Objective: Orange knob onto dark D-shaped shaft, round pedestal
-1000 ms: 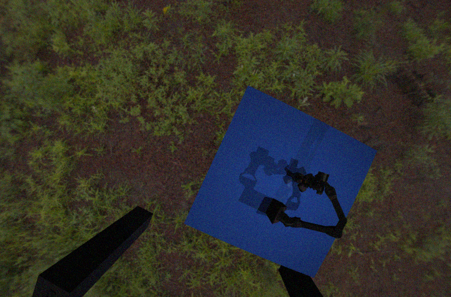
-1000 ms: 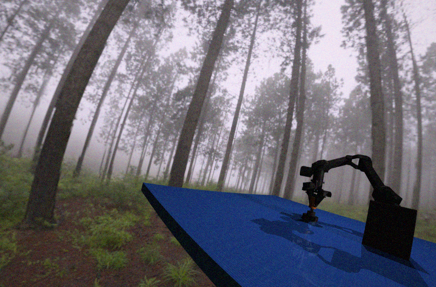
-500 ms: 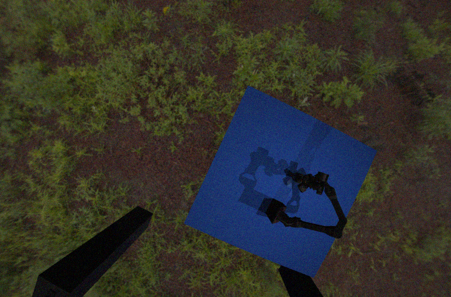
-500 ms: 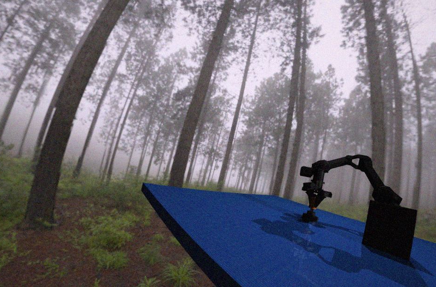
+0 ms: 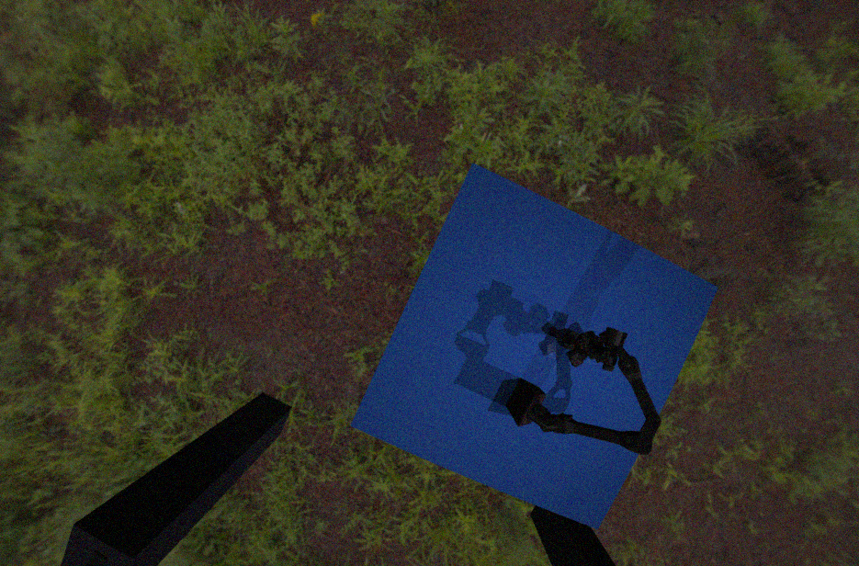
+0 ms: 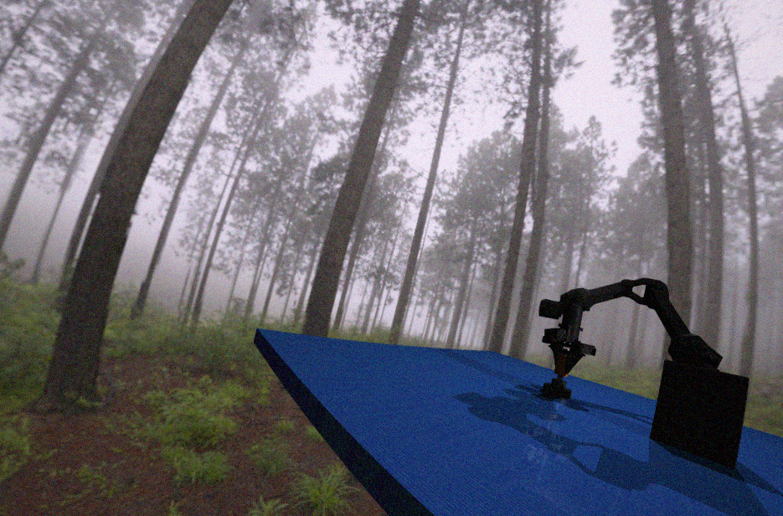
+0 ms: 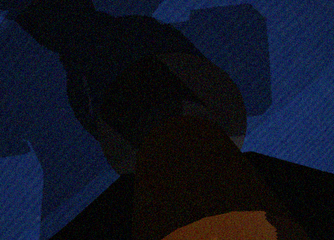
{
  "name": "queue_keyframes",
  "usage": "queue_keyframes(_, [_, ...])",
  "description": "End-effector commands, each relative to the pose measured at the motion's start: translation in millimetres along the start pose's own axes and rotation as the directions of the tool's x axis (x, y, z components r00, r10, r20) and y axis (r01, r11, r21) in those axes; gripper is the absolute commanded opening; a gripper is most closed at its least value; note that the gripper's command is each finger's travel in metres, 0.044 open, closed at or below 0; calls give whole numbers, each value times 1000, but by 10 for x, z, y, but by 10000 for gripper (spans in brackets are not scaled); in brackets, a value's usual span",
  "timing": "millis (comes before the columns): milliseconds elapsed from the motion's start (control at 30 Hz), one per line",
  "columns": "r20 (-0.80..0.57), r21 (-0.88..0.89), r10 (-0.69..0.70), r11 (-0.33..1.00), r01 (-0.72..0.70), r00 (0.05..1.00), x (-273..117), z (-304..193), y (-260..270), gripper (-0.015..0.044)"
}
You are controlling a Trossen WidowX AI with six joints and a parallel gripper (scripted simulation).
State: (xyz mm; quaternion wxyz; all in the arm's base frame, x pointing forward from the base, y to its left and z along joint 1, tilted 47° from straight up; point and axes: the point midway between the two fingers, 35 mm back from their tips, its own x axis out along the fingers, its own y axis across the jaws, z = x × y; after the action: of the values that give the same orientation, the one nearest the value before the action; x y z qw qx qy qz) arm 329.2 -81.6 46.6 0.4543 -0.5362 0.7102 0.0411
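The orange knob point(image 6: 560, 364) point(image 7: 228, 229) is between the fingers of my gripper point(image 6: 560, 373) point(image 7: 189, 173), which is shut on it and points down. In the wrist view most of the knob is in dark shadow, with a lit orange patch at the bottom. The round pedestal point(image 6: 555, 390) point(image 7: 224, 80) stands directly below the knob. In the wrist view the knob's lower end overlaps the pedestal's disc. The shaft is hidden or too dark to make out. I cannot tell how far the knob is down on it. In the top view the knob is too dark to make out.
The blue table top point(image 5: 483, 226) point(image 6: 368, 389) carries the arm's dark base block point(image 5: 525, 401) point(image 6: 699, 413). The arm arches from the base to the pedestal. Its shadows lie across the table and the pedestal. Dark beams point(image 5: 184, 477) show at the top view's lower edge.
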Motion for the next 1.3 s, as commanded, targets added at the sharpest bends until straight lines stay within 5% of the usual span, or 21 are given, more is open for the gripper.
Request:
queue_keyframes(0, [-1,-4,-3,1000,3,1000,4,6,3,0])
queue_keyframes(233, [-1,-13,-2,1000,2,1000,-47,13,15,0])
queue_keyframes(467, [-1,-209,-2,978,2,1000,-43,21,-3,0])
queue_keyframes(1267, [-1,-212,-2,977,2,1000,4,-1,5,0])
